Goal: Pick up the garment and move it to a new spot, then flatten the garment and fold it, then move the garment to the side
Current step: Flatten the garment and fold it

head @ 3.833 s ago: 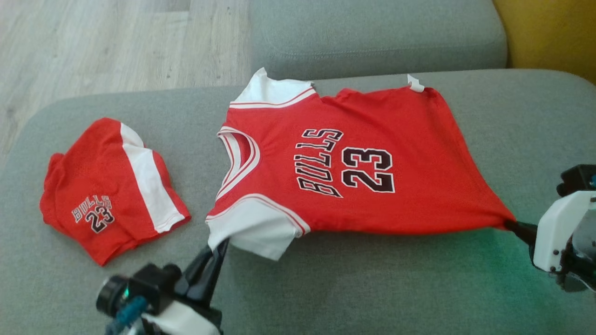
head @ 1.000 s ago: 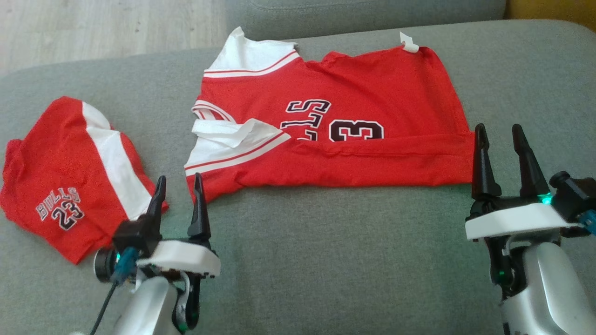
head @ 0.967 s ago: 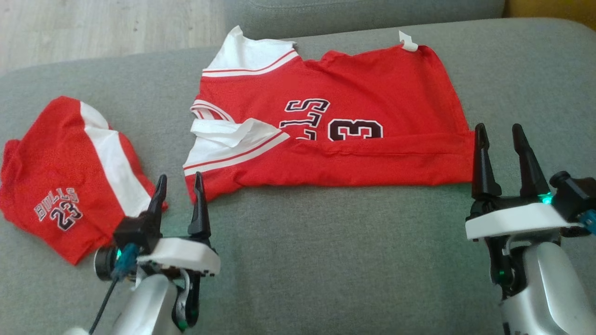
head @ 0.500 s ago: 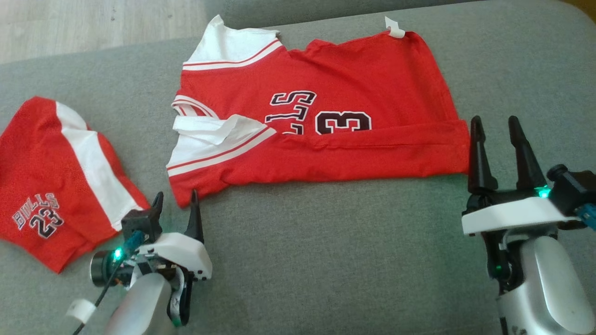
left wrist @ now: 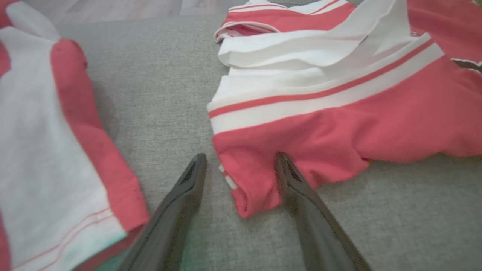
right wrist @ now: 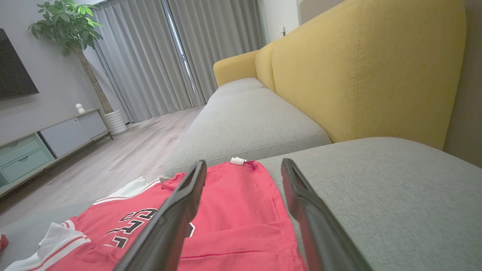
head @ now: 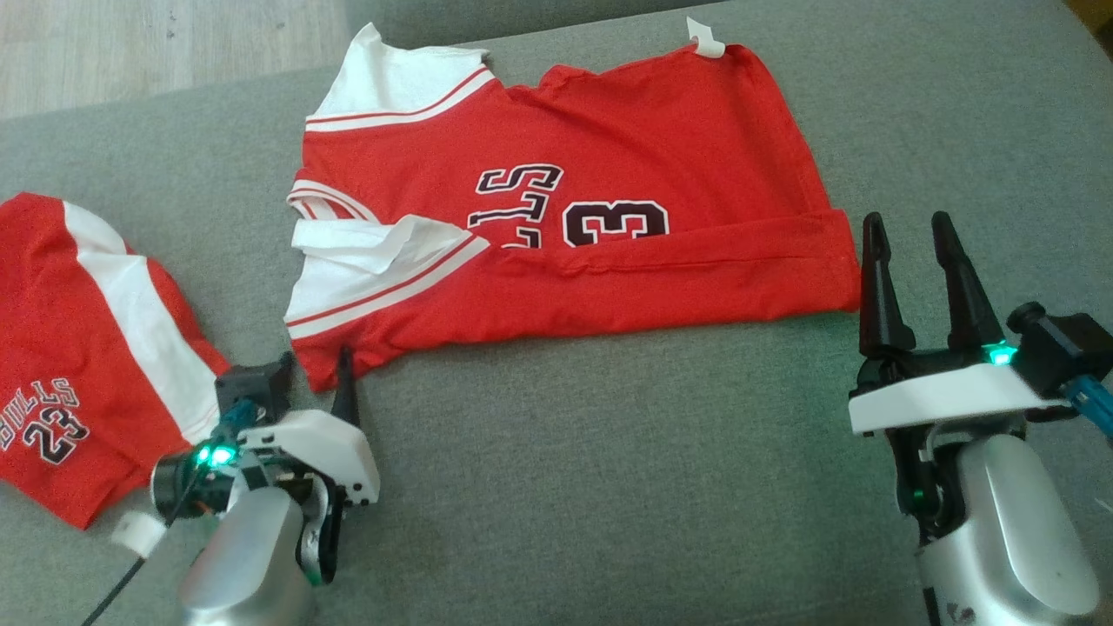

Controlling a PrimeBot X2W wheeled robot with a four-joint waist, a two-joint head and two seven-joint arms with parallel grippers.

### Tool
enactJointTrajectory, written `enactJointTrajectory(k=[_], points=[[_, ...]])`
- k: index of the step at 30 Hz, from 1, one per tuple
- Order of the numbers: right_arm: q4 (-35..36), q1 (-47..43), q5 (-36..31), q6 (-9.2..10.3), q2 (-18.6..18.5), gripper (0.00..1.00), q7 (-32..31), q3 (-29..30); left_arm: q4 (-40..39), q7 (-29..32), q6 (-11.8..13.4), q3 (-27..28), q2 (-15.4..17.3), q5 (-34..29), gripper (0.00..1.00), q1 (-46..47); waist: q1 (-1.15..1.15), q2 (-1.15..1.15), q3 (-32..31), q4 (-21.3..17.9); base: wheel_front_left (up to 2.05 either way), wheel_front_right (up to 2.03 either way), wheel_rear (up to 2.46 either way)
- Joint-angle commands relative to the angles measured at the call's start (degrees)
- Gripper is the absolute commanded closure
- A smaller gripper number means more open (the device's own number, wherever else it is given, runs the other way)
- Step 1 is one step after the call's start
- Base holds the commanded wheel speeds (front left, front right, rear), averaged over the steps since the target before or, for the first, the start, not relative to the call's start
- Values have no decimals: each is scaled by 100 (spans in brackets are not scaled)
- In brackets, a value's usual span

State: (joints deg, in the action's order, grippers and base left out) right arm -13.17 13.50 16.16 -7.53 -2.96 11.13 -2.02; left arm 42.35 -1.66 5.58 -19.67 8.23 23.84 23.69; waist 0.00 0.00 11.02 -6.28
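Left end effector (left wrist: 240,158) spread, straddling a folded corner of the jersey (head: 609,269); right end effector (head: 906,219) spread, empty, beside its hem.

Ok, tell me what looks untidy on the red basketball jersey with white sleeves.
The red basketball jersey has its near edge folded over, but the folded-in white sleeve lies crumpled, its flap twisted instead of flat. The corner by the left gripper is bunched up.

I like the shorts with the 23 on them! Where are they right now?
In the head view the shorts lie at the far left of the grey sofa cushion, left of the jersey, beside the left gripper.
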Motion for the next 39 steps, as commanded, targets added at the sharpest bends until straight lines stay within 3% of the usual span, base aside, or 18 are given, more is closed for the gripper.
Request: enactJointTrajectory(k=[1, 8, 18, 28, 37, 38, 39], points=[[159, 206, 40, 4, 8, 0, 57, -157, 14, 125, -22, 84, 126, 36, 100, 104, 0, 0, -4, -2, 0, 0, 0], [80, 238, 22, 4, 8, 0, -3, -79, -143, -197, 19, 142, 152, 67, 100, 179, 0, 0, -44, 86, 0, 0, 0], [-820, 556, -180, 4, 8, 0, -892, 436, -1007, -1006, 94, 141, 238, -105, 100, 315, 0, 0, -66, 382, 0, 0, 0], [-2373, 1044, -270, 4, 8, 0, -1522, 875, -1467, -650, 89, -171, 248, -217, 100, 144, 0, 0, -11, 621, 0, 0, 0], [-3434, 1492, -332, 4, 8, 0, -1249, 845, -1686, -499, 137, -266, 267, -191, 100, 7, 0, 0, 14, 710, 0, 0, 0], [-3530, 1540, -356, 4, 8, 36, -1228, 813, -1693, -486, 146, -267, 272, -184, 100, -5, 0, 0, 15, 710, 0, 0, 0], [-3606, 1584, -396, 4, 8, 100, -1192, 780, -1695, -476, 156, -266, 278, -176, 100, -17, 0, 0, 16, 709, 0, 0, 0]])
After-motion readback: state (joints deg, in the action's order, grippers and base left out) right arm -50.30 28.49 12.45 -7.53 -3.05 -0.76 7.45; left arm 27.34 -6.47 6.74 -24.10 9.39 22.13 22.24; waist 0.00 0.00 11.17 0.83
